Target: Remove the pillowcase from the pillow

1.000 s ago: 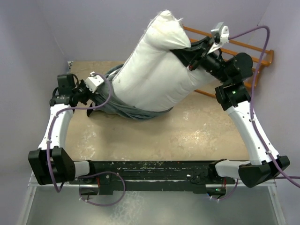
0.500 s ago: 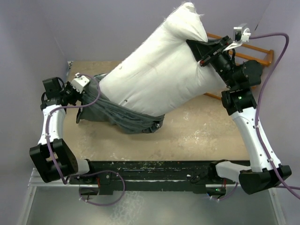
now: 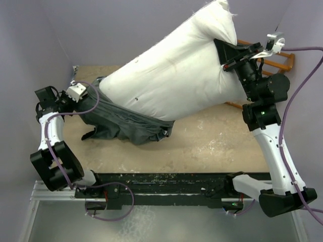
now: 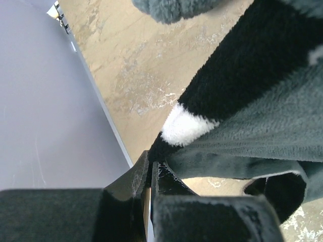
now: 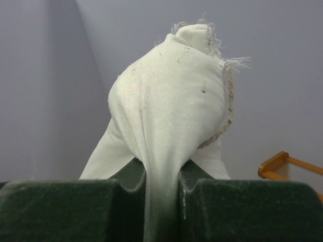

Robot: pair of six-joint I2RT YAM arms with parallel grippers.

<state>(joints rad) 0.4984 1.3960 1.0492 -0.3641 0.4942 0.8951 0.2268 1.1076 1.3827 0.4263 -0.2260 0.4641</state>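
Pillowcase (image 3: 126,126) bunched on table (image 3: 217,143), grey side out, under pillow's (image 3: 171,85) low end. Left gripper (image 4: 151,176) clamps its edge; right gripper (image 5: 161,176) pinches raised pillow corner. Step: pulling apart. Next, probably: draw pillow farther away.

left hand (image 4: 151,171), right hand (image 5: 161,176): both clenched

Soft, even light with faint shadows — both wrist views blur close up, the overhead view is sharp.

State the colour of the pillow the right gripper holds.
Plain white pillow, with no pattern; the top external view shows it best.
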